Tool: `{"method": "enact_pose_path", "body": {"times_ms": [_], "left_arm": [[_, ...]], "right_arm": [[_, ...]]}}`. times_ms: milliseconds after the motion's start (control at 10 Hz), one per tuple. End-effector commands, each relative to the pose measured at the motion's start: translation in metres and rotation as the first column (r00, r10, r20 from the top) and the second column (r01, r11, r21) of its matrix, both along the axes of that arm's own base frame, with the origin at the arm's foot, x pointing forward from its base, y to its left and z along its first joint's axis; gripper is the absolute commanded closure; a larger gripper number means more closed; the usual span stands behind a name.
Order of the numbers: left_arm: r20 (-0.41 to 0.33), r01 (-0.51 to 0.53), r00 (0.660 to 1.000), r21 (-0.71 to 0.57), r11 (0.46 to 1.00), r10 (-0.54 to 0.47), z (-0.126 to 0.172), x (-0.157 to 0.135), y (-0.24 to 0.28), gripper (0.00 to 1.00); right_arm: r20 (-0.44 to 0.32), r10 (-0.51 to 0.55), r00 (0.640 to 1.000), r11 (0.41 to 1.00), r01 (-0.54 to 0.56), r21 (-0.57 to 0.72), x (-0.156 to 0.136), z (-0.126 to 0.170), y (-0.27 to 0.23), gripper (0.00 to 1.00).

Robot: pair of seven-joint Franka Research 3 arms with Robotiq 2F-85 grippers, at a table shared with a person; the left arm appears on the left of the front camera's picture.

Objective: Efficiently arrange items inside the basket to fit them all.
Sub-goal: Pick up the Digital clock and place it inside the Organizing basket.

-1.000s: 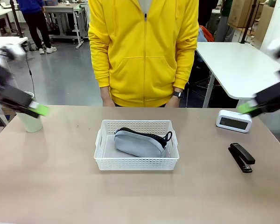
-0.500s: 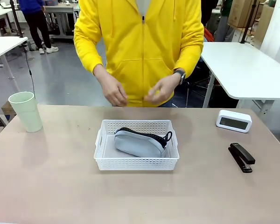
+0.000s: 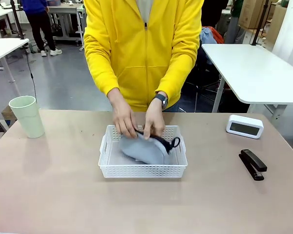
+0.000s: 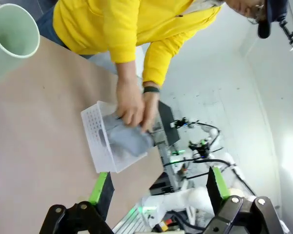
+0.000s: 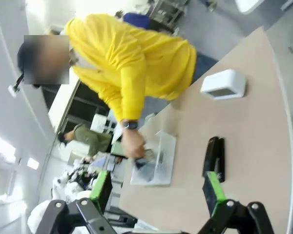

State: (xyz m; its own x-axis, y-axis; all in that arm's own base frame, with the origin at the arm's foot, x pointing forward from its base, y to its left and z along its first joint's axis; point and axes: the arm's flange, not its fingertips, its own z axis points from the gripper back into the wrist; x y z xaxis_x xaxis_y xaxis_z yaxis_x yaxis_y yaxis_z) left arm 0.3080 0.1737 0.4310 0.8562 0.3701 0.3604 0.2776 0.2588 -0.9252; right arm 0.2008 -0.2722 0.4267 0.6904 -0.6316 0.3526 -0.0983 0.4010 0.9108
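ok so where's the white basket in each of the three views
Front view: white basket mid-picture, left of the black stapler.
Left wrist view: basket mid-picture, looking tilted, below the yellow sleeves.
Right wrist view: basket lower centre, again left of the stapler.
Shared landmark: the person's hands on the grey pouch inside it.

The basket (image 3: pixel 142 170) is white moulded plastic with a faint sheen, its walls pierced by rows of small holes. Inside it, the pouch (image 3: pixel 139 153) is soft grey cloth, matt, edged in black. At the basket's 9 o'clock, the cup (image 3: pixel 28 119) looks like smooth, matt pale green plastic. At 2 o'clock the box (image 3: pixel 244 126) is smooth white plastic with a dull grey face. At 3 o'clock the stapler (image 3: pixel 253 165) is black and slightly glossy. The table (image 3: pixel 63 195) is smooth, matt, pale brown laminate. The person's jacket (image 3: pixel 136 48) is yellow cloth.
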Motion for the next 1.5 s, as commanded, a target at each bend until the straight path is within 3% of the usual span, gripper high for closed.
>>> {"method": "enact_pose_path", "body": {"times_ms": [0,1100,1200,1400], "left_arm": [[0.004,0.0,1.0,-0.053,0.999,0.0,-0.006,-0.004,0.008,0.0],[0.004,0.0,1.0,-0.053,0.999,0.0,-0.006,-0.004,0.008,0.0],[0.004,0.0,1.0,-0.053,0.999,0.0,-0.006,-0.004,0.008,0.0],[0.004,0.0,1.0,-0.053,0.999,0.0,-0.006,-0.004,0.008,0.0]], "right_arm": [[0.017,0.055,0.998,0.998,-0.056,0.022,-0.005,-0.001,0.006,0.0],[0.017,0.055,0.998,0.998,-0.056,0.022,-0.005,-0.001,0.006,0.0],[-0.018,0.057,0.998,0.998,-0.056,0.031,-0.007,-0.002,0.008,0.0],[-0.157,-0.025,0.987,0.983,-0.005,-0.186,0.029,0.015,0.038,0.0]]}}
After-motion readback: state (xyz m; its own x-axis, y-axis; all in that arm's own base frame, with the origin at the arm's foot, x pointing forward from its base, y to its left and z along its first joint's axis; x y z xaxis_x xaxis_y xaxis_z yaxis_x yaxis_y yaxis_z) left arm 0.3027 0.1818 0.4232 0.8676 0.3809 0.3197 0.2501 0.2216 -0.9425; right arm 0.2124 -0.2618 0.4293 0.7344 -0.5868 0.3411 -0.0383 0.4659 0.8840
